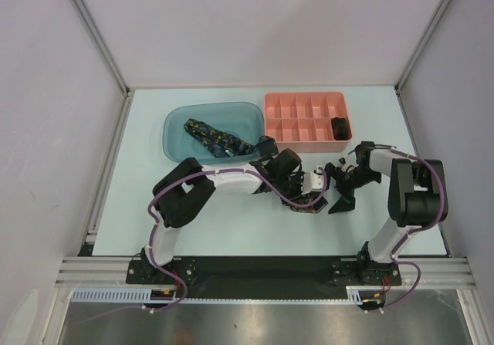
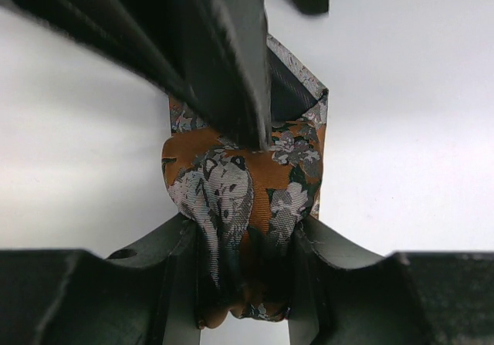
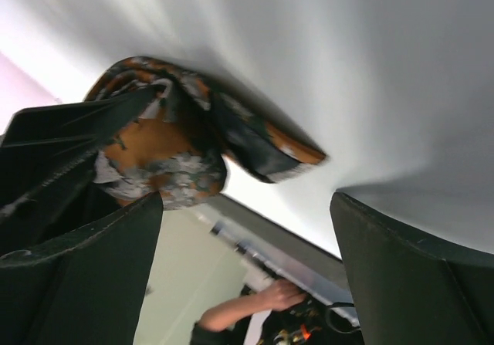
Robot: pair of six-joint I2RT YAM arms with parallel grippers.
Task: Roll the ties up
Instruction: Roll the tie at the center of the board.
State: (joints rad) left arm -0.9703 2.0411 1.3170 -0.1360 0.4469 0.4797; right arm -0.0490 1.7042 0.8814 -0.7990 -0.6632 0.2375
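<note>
Orange-flecked and rolled into a bundle, one tie (image 2: 247, 198) sits pinched in our left gripper (image 2: 243, 272), its jaws part closed on it. Our right gripper (image 3: 247, 206) gapes wide just beside, holding nothing. The navy tie (image 1: 216, 138) lies in the teal basin (image 1: 176, 117).

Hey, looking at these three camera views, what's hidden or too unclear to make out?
- Top view: the left tool covers the orange tie roll almost entirely.
- Left wrist view: a blurred dark shape hides the roll's top, and the tool's own fingers hide its lower sides.
- Top view: the dark bundle in the pink tray is too small to show its pattern.
- Top view: the navy tie has one end disappearing under the left arm.
</note>
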